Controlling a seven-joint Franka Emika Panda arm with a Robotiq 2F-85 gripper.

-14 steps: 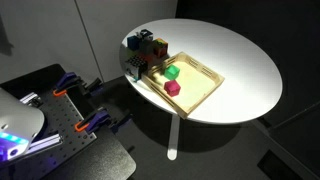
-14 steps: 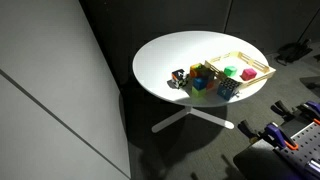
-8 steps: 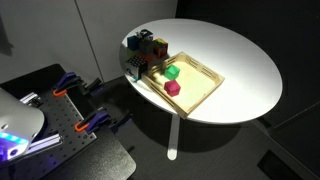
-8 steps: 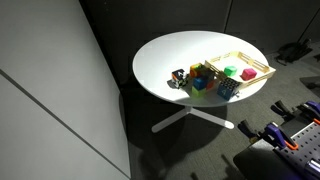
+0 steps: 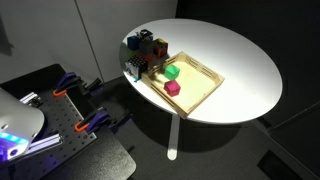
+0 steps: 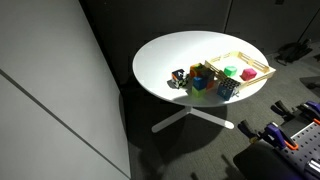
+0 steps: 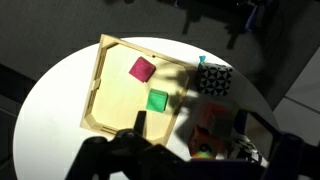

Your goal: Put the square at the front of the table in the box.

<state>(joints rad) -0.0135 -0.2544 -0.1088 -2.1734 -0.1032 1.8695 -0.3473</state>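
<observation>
Your gripper (image 7: 190,128) hangs above the table (image 7: 58,118), camera facing down on it. It shows dim along the bottom edge of the wrist view, fingers (image 7: 138,124) spread apart. The square (image 7: 213,78) sits upper right of centre, just outside the box (image 7: 97,80), on the tabletop. In an exterior view the square (image 5: 133,70) is at the table's left edge, beside the box corner

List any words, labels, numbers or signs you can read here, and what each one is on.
No text is readable in any view.
The black-and-white patchy cube shows only a speckled pattern, no letters.
Any marks on the cluster of coloured cubes are too small and blurred to read.
The shallow light-wood tray shows no marking.
</observation>
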